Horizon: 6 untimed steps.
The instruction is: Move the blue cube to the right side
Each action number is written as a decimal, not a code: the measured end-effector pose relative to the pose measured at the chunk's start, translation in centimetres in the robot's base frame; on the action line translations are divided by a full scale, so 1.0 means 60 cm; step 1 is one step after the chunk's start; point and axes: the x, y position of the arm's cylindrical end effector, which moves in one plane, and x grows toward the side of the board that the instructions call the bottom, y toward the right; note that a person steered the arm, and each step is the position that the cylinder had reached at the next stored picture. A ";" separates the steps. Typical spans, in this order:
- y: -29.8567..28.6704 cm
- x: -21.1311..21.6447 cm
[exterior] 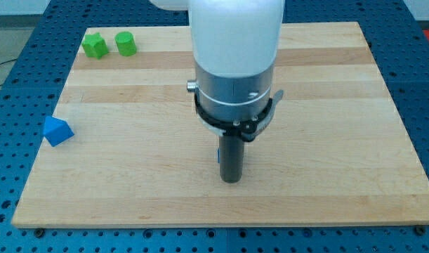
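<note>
No claw is fitted, so nothing can be open, closed or held; the arm ends in a dark rod, and my tip (230, 180) rests on the wooden surface (340, 140) a little below its middle.

Peeping out at the rod's left edge, just above my tip, is a thin strip of blue. I take it for the blue cube (218, 155), though the rod and the wide arm housing hide nearly all of it and its shape cannot be confirmed. If that is right, the cube sits touching or just beside the rod, behind it, about midway across the surface.

I judge the task to be at most partly done. The cube is near the centre, and the whole right half of the surface lies between it and where it should end up. What remains is a push toward the view's right, for which my tip would need to be on the cube's left.

Counted:
- One angular blue block (57, 131) sits at the surface's left edge, well apart from my tip.
- One blue strip shows by the rod.
- A lumpy green block (95, 45) and a green cylinder (126, 43) stand near each other at the top left corner.
- One rod.
</note>
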 end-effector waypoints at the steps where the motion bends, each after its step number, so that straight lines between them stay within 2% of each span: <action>1: 0.000 -0.030; 2: 0.005 -0.036; 4: -0.071 -0.045; 6: 0.026 -0.109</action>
